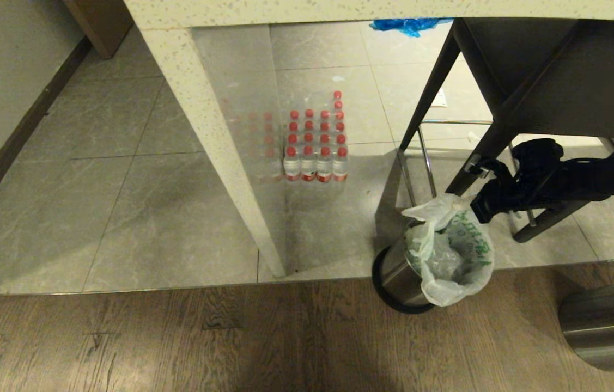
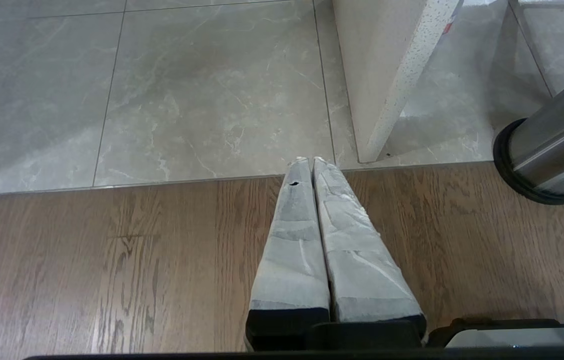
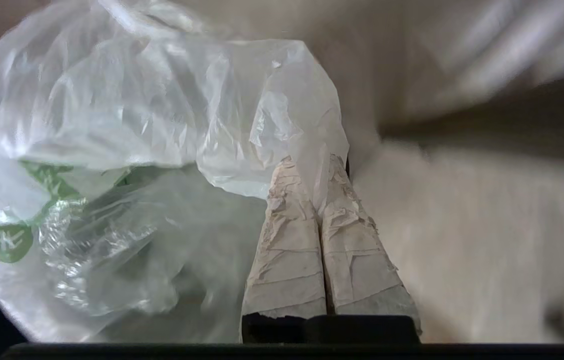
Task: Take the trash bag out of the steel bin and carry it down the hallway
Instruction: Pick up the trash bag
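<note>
- Right wrist view: right gripper (image 3: 312,167) fingers pressed together, pinching a fold of the one trash bag (image 3: 126,165).
- One steel bin (image 1: 396,275); left gripper (image 2: 306,165) closed, empty.

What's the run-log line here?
right gripper: shut on thin translucent green-printed trash bag | brushed steel bin: upright | left gripper: shut, idle

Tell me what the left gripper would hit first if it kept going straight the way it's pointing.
Probably the floor: the left gripper, shut, points down and forward over the wood floor near its edge with the grey tiles. Which of them it meets first is unclear.
</note>
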Motion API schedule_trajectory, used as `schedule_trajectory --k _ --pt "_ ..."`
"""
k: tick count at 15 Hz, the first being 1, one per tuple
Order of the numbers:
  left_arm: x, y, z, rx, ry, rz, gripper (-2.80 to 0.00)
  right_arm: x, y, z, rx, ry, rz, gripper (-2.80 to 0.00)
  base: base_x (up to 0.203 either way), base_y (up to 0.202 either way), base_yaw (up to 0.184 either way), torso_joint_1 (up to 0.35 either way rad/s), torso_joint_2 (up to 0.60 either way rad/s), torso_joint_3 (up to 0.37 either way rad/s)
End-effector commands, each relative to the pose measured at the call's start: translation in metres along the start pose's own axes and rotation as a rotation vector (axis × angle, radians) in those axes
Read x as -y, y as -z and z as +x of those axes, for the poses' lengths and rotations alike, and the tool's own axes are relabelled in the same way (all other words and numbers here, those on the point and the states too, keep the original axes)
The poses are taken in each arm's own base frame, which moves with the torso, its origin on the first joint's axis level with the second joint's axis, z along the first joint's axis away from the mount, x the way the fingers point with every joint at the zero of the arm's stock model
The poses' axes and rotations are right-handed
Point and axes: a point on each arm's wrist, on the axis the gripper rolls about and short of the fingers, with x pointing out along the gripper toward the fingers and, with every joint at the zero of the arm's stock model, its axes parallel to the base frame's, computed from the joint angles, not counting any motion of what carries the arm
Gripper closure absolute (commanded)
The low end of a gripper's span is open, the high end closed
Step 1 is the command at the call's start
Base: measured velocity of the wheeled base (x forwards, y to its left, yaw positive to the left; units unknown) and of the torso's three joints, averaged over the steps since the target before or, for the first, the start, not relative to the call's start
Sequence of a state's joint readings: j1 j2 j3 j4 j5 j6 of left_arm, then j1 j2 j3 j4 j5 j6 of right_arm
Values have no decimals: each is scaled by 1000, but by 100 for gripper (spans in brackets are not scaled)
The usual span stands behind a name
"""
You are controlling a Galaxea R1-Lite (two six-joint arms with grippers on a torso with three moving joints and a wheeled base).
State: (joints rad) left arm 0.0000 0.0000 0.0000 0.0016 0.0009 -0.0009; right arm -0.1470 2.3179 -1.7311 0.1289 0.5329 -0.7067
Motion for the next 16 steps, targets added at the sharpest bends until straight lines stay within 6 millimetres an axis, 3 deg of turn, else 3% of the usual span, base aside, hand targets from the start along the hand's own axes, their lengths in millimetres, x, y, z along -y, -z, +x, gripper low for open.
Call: schedule_trajectory --k 1,6,11,16 --pt "0 0 0 -1 0 -1 0 -6 -10 -17 -22 44 64 0 0 0 0 0 0 0" --pt "0 0 0 0 1 -1 0 -36 7 -16 -225 204 223 0 0 0 0 0 0 0" --pt "0 0 0 -1 -1 -1 0 -54 4 -18 -262 309 250 0 0 0 0 0 0 0" --pt "0 0 0 -1 -1 -1 0 -60 -16 -50 -228 360 235 0 0 0 0 0 0 0"
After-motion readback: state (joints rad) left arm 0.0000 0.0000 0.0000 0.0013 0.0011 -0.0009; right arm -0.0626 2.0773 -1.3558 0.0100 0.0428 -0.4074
